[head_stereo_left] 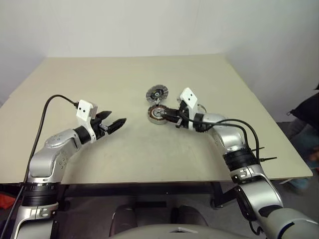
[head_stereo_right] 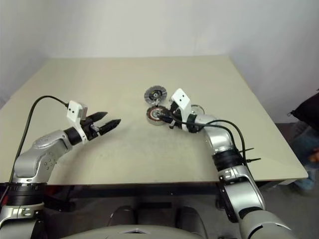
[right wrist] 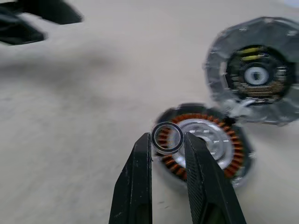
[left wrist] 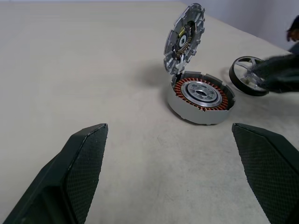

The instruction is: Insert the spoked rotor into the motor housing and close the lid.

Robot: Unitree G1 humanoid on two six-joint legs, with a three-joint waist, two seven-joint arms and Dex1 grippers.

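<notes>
Black fingers (right wrist: 140, 186) of the right gripper (right wrist: 167, 140) pinch a thin ring (right wrist: 167, 138) at their tips, closed on it. Just past those tips sits the housing (right wrist: 205, 144) on the table (head_stereo_left: 124, 89), copper coils showing, with the lid (right wrist: 257, 70) standing tilted against its far edge, ribbed face toward the gripper. Beside the right gripper, close to its wrist, lies the rotor (left wrist: 247, 77). Well apart from the housing, the left gripper (head_stereo_left: 112, 123) hovers with its jaws spread wide, holding nothing, pointed toward the housing.
</notes>
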